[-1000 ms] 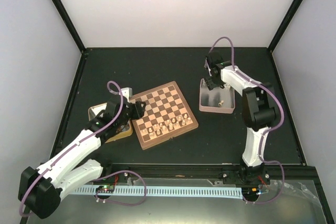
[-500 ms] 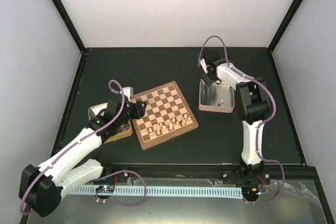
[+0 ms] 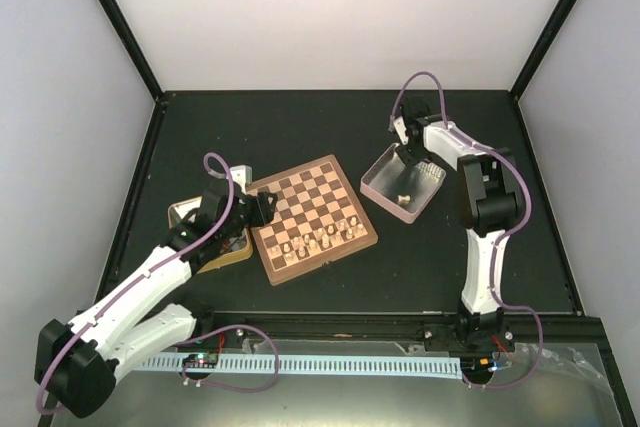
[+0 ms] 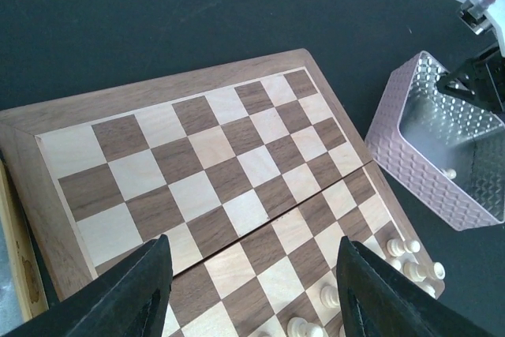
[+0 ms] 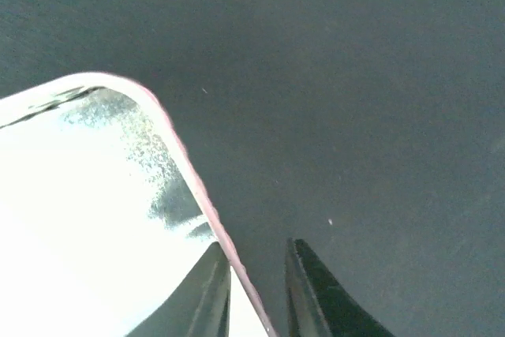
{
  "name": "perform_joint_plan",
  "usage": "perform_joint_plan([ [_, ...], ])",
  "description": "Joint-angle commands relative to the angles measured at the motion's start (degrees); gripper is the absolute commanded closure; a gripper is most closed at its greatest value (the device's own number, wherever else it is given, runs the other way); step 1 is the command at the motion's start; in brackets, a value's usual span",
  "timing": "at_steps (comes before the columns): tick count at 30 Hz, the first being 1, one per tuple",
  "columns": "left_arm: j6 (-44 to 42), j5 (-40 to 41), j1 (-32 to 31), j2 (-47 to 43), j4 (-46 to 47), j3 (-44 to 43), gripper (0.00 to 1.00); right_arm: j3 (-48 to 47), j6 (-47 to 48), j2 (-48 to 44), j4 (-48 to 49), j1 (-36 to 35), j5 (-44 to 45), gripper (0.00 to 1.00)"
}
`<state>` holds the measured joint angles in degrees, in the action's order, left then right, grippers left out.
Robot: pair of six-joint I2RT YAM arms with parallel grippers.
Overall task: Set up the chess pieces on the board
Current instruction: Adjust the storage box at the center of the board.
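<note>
Left tool, spread wide and holding nothing, is held low over the board, close to its left edge. A second tray is partly covered by the left arm just beside that edge, so little room is offered on that side.

Chess pieces are seen standing close together in two incomplete rows along the near side of the board. The middle and far squares are bare.

To the right of the board, apart from it across a strip of dark tabletop, the pink metal tray is set cornerwise. One lone piece is seen on its floor.

Right tool is narrowed astride the far rim of that tray and is judged not to be pinching the wall.

The step in hand is judged to be the moving of the tray itself. The tray is best kept level and moved slowly, so that the piece is not rolled over the wall. A descent from directly above is advised, with the fingers already narrowed. Low sideways travel over the standing rows is to be avoided. The widest open room is found beyond the board and tray.
</note>
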<state>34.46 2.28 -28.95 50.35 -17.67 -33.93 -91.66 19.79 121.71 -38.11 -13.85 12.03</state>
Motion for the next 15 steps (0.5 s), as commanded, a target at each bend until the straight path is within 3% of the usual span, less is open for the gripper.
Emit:
perform_joint_plan([
  [1,-0.63,-0.89,0.36,-0.24,-0.39,-2.34,0.42,4.73,-6.02,-3.43,0.38,1.72,3.58,0.85],
  [11,0.24,-4.98,0.34,1.66,-0.55,-3.26,0.44,13.38,-25.72,-9.29,-1.32,2.89,7.98,0.9],
  [15,0.35,-5.61,0.3,1.73,-0.44,-3.24,0.44,15.12,-29.47,-11.49,-2.22,2.77,7.7,0.8],
])
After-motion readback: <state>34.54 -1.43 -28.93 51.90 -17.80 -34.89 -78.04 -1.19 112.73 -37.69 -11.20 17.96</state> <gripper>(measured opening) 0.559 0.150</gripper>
